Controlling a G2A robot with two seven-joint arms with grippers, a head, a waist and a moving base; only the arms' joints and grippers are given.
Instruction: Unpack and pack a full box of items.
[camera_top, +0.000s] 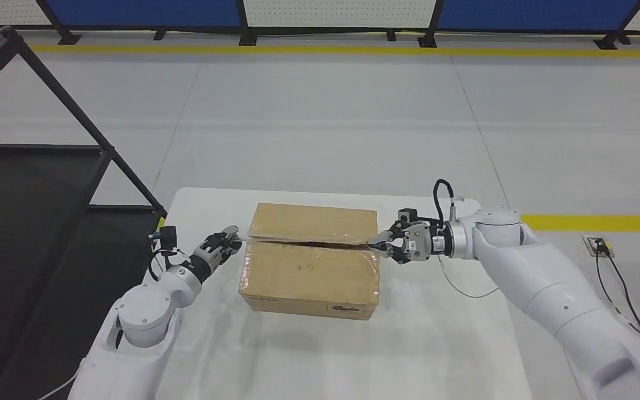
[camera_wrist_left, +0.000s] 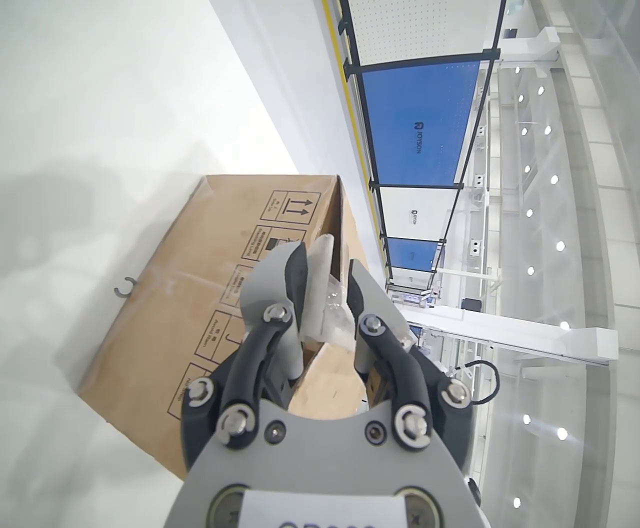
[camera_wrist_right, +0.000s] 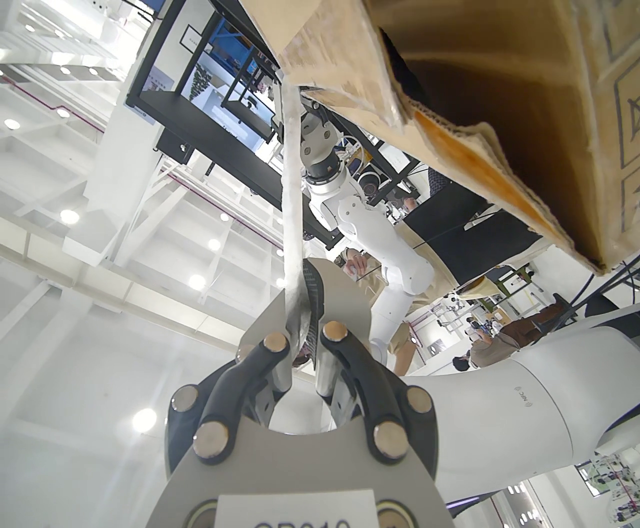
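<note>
A brown cardboard box (camera_top: 310, 270) lies on the white table (camera_top: 450, 340), its two top flaps meeting along a slightly parted seam. My left gripper (camera_top: 230, 238) is at the box's left end, level with the seam; in the left wrist view it (camera_wrist_left: 325, 260) is opening around a crumpled end of clear tape (camera_wrist_left: 327, 305) against the box (camera_wrist_left: 210, 280). My right gripper (camera_top: 380, 243) is at the seam's right end. In the right wrist view it (camera_wrist_right: 300, 270) is shut on a whitish tape strip (camera_wrist_right: 292, 175) that runs taut toward the box's (camera_wrist_right: 450, 75) far end.
A black frame with dark cloth (camera_top: 50, 200) stands close to the table's left side. Bare table surface lies in front of and to the right of the box. My left arm (camera_wrist_right: 350, 210) shows beyond the box in the right wrist view.
</note>
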